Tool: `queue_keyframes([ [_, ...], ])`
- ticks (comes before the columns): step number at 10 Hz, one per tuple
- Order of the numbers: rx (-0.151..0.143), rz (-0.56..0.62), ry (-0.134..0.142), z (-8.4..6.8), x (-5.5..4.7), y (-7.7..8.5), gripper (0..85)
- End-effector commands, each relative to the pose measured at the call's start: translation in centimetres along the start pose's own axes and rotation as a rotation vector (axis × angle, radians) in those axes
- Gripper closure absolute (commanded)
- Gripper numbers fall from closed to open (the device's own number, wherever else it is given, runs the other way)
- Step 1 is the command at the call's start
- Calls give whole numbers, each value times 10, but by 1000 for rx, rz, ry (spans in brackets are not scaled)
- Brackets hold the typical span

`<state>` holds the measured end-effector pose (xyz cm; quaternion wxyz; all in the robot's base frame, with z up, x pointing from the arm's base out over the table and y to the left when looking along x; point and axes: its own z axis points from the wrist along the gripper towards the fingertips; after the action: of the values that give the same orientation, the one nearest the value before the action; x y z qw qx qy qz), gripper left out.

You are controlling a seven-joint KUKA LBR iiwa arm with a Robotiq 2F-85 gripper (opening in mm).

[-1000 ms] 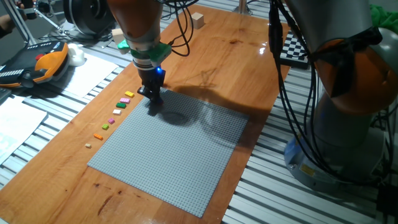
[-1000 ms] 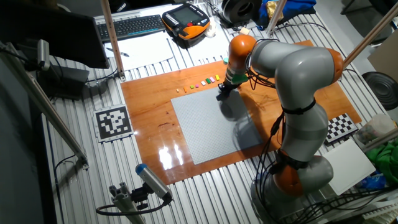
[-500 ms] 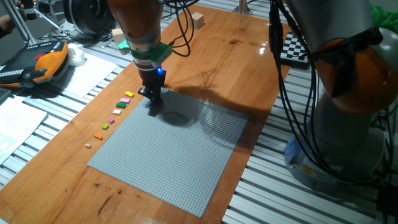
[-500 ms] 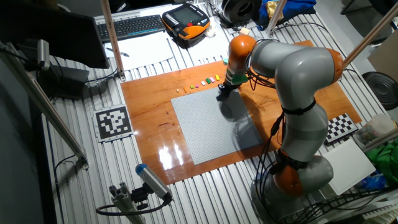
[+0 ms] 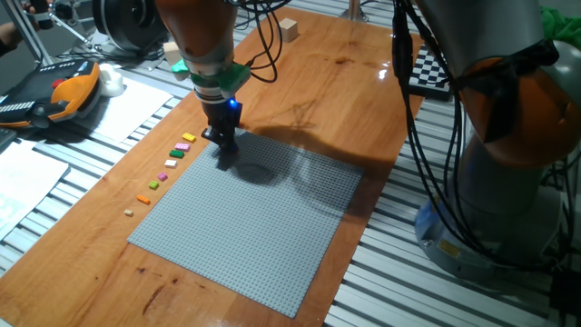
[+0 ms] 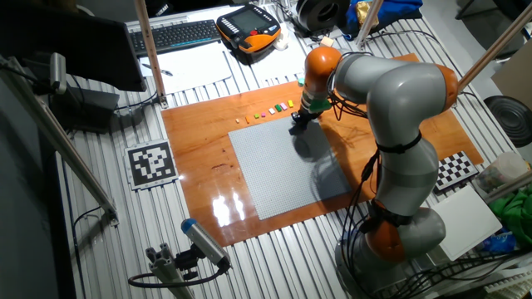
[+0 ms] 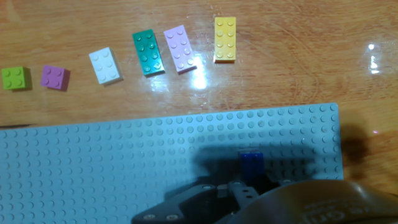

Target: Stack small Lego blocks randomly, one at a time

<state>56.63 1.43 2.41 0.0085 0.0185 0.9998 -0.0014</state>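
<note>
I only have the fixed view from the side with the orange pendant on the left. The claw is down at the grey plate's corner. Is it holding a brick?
Observer: The hand view shows a small blue brick right at the claw tip, on the baseplate. Whether it is still gripped, I cannot tell.
Operator: Which bricks are nearest it on the wood?
Observer: The hand view shows a yellow brick, then pink and dark green, all two-by-four.
Operator: And beyond those?
Observer: A white brick, then two small square ones, purple and lime.
</note>
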Motion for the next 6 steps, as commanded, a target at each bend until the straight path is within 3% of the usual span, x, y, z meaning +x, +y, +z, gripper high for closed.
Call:
queue_keyframes([
  [1,-5,-2,0,2,-1,0,850],
  [3,-23,1,5,5,-1,-1,850],
  [6,-27,7,12,5,-2,0,850],
])
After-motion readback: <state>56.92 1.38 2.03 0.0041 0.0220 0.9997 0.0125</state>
